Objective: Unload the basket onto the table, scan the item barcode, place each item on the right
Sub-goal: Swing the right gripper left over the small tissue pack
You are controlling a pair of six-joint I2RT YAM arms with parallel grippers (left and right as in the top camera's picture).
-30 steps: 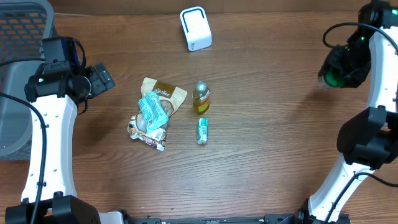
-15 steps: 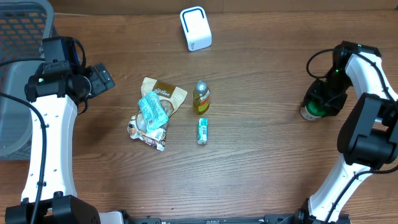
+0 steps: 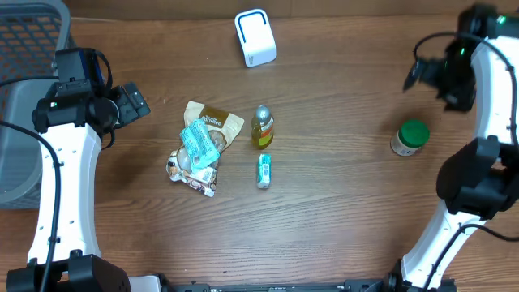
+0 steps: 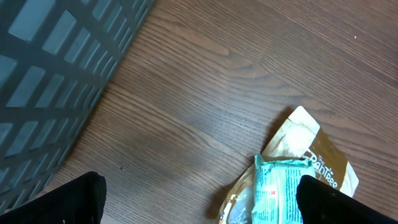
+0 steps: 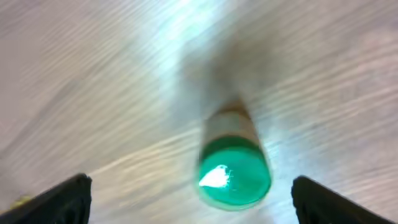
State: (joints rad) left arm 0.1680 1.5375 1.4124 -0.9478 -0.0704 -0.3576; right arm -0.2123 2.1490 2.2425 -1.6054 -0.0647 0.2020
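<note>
A green-capped jar (image 3: pixel 410 136) stands upright on the table at the right; in the right wrist view the jar (image 5: pixel 233 169) shows blurred, below and between the fingers. My right gripper (image 3: pixel 422 76) (image 5: pixel 189 202) is open, lifted above the jar and holding nothing. The white scanner (image 3: pixel 255 37) sits at the back centre. A teal packet (image 3: pixel 199 144) (image 4: pixel 280 190) lies on a brown pouch (image 3: pixel 217 122) (image 4: pixel 326 158), next to a small yellow bottle (image 3: pixel 262 126) and a green tube (image 3: pixel 264 170). My left gripper (image 3: pixel 130 103) (image 4: pixel 199 202) is open over bare wood left of the packets.
A grey mesh basket (image 3: pixel 23 49) (image 4: pixel 50 74) stands at the far left edge beside the left arm. A crumpled wrapper (image 3: pixel 190 172) lies under the teal packet.
The right gripper set the green-capped jar down at the right, opened, and rose away toward the back. The left arm has not moved.
</note>
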